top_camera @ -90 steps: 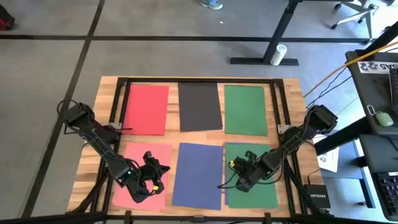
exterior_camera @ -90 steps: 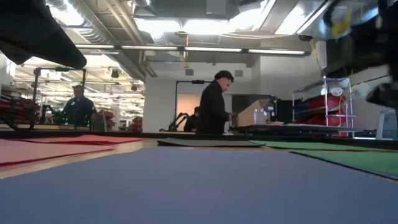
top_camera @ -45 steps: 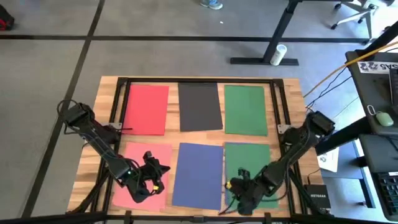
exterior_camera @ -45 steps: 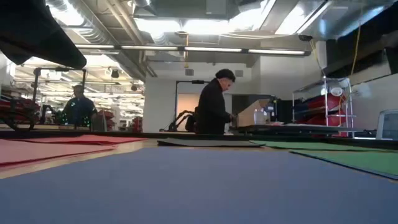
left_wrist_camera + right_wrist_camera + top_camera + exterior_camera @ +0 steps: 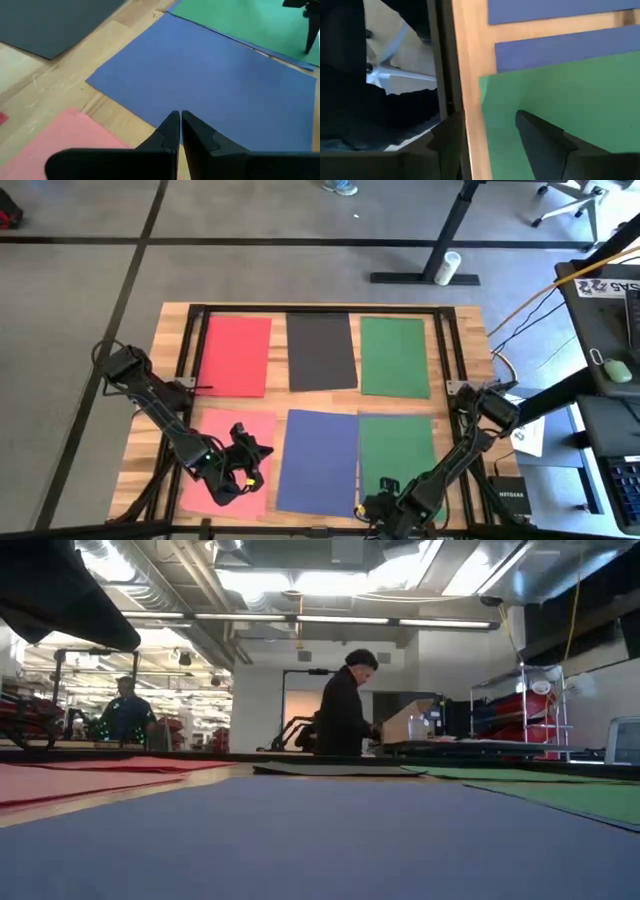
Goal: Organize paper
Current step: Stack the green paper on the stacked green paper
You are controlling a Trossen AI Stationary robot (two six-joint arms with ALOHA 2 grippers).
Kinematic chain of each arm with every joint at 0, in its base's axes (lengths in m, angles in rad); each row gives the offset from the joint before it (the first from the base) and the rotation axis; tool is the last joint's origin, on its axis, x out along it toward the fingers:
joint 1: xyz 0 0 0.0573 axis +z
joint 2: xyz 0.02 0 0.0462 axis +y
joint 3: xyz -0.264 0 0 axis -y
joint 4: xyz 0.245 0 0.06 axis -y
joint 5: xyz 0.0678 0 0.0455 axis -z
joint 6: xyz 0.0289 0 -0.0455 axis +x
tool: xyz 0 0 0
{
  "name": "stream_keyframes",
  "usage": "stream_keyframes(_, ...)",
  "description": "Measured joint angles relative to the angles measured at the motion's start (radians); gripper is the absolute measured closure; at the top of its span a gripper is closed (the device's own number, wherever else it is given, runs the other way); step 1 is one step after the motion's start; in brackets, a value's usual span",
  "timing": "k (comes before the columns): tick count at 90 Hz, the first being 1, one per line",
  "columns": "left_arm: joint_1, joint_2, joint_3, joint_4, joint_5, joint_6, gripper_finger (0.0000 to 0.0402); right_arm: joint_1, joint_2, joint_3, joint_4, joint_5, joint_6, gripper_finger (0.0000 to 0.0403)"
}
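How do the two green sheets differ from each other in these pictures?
The far green sheet lies alone on the wood, no gripper near; the near green sheet covers a blue sheet whose edge peeks out, and the right gripper is at its near edge. Both are flat, similar rectangles.

Left arm bent low over the table's near left part; left tool (image 5: 243,463) with fingers (image 5: 170,131) pressed together. Right arm folded back to the table's near edge; right tool (image 5: 380,505) with fingers (image 5: 545,140) spread apart.
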Motion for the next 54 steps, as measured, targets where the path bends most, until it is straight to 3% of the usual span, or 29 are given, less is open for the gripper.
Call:
stream_keyframes(31,0.002,0.037,-0.001,-0.007,0.000,-0.022,0.0401,0.000,0.004,0.001,-0.065,0.041,0.006,0.0233)
stream_keyframes(41,0.002,0.079,-0.001,0.002,0.010,-0.057,0.0401,-0.001,0.004,0.000,-0.072,0.041,0.016,0.0265)
stream_keyframes(54,0.001,0.118,-0.002,0.002,0.049,-0.111,0.0401,-0.002,0.005,0.005,-0.076,0.040,0.032,0.0341)
